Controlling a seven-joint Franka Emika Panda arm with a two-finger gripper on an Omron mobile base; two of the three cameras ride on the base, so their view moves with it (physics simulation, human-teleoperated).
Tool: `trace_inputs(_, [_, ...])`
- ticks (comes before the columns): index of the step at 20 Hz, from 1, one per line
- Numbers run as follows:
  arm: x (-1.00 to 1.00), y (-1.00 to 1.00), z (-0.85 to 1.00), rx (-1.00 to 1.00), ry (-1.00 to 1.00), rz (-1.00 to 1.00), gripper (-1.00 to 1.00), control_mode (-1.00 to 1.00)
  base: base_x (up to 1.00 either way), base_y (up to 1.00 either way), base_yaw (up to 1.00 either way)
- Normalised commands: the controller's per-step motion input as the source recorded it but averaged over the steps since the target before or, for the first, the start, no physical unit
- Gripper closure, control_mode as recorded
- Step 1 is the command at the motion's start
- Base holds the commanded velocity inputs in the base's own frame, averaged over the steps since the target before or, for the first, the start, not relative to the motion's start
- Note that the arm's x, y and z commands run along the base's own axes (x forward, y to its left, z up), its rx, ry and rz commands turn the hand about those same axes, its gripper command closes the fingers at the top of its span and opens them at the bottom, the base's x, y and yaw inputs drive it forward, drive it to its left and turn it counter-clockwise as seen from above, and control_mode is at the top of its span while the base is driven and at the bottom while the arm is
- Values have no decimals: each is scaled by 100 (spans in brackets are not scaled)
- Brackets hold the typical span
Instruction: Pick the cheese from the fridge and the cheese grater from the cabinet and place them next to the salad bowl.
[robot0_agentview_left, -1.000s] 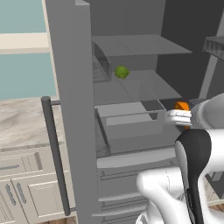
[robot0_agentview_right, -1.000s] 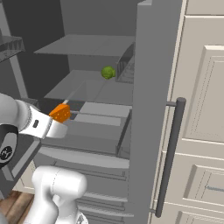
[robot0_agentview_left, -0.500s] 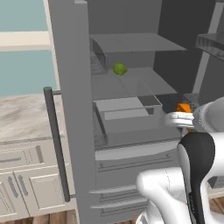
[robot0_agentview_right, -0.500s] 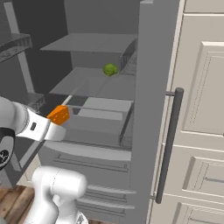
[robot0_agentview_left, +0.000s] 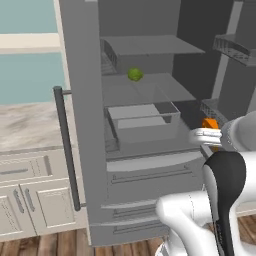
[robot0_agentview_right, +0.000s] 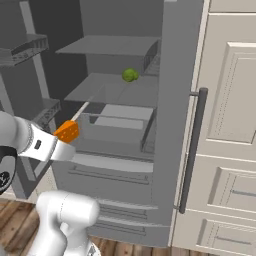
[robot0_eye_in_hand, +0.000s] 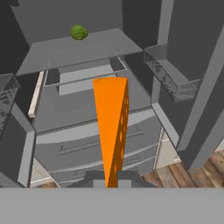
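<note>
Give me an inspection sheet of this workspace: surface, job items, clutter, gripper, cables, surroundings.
Surface: grey fridge standing open, shelves and a pulled-out drawer showing.
Job's things: cheese, an orange wedge, held out in front of the fridge interior, clear of the shelves. Grater and salad bowl: nothing seen.
Clutter: one green ball on a middle fridge shelf.
Gripper: gripper shut on the cheese, which sticks straight out from it in the hand view.
Cables: nothing seen.
Surroundings: dark bar handle on the fridge door, white cupboard units to either side, marbled counter, wood floor.
</note>
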Motion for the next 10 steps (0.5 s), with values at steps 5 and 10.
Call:
trace_inputs(5, [0,0,0,0,0,0,100,100,-43,0,27])
trace_inputs(10, [0,0,0,0,0,0,100,100,-43,0,48])
